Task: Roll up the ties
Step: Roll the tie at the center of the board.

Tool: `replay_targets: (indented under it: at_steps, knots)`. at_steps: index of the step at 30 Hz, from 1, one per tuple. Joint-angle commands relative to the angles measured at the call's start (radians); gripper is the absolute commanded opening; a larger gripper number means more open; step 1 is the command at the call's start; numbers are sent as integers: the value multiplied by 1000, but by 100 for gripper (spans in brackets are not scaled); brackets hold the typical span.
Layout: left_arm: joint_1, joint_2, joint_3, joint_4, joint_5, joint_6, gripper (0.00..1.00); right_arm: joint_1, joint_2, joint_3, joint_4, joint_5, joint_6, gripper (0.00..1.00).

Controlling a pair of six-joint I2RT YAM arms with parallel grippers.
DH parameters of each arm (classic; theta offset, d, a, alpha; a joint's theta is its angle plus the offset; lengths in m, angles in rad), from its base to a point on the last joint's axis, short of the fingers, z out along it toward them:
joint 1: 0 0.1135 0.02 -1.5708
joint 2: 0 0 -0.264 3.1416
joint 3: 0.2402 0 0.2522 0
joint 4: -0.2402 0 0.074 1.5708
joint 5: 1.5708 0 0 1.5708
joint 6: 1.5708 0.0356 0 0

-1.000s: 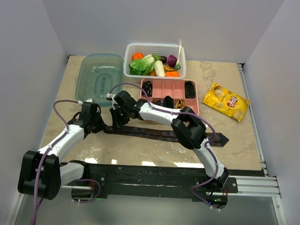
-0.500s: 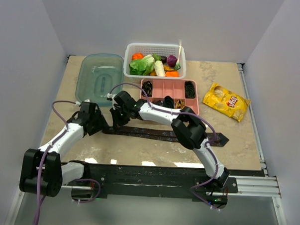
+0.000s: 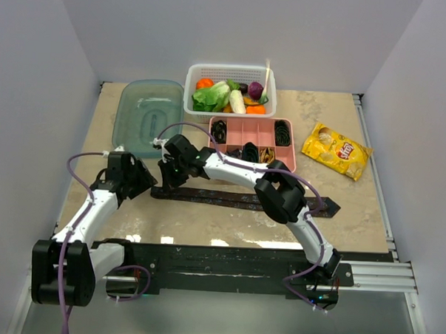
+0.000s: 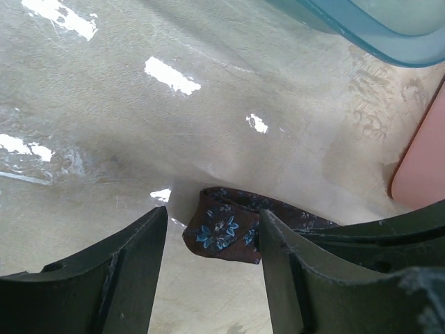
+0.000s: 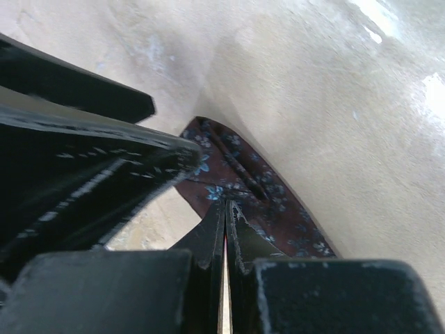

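Observation:
A dark maroon tie (image 3: pixel 236 199) with small blue flowers lies flat across the table's front middle, its wide pointed end at the right. Its left end is folded over, and this shows in the left wrist view (image 4: pixel 222 233). My right gripper (image 3: pixel 167 181) is shut on the tie close to that end, with its tips on the fabric (image 5: pixel 226 203). My left gripper (image 3: pixel 142 180) is open and empty just left of the tie's end, and the folded end lies on the table beyond the gap between its tips (image 4: pixel 212 212). Black and gold coiled ties sit in the pink tray (image 3: pixel 258 131).
A teal tub stands at the back left. A white basket (image 3: pixel 231 71) of vegetables stands behind the pink tray. A yellow chip bag (image 3: pixel 336 150) lies at the right. Purple cables loop off both arms.
My left arm has drawn back to the left, away from the tie's end. The tie's left end has shifted slightly left with the right gripper.

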Motion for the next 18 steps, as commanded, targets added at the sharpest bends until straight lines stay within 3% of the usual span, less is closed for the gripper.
replay_targets:
  at_steps: [1,12,18]
  knots:
    - [14,6,-18,41,41,10,60,9,-19,50,-3,-1,-6,0]
    - [15,-14,-96,135,123,-3,57,9,20,25,-61,81,-66,0]
    - [15,-100,-132,162,134,-5,56,7,35,-21,-31,71,-73,0]
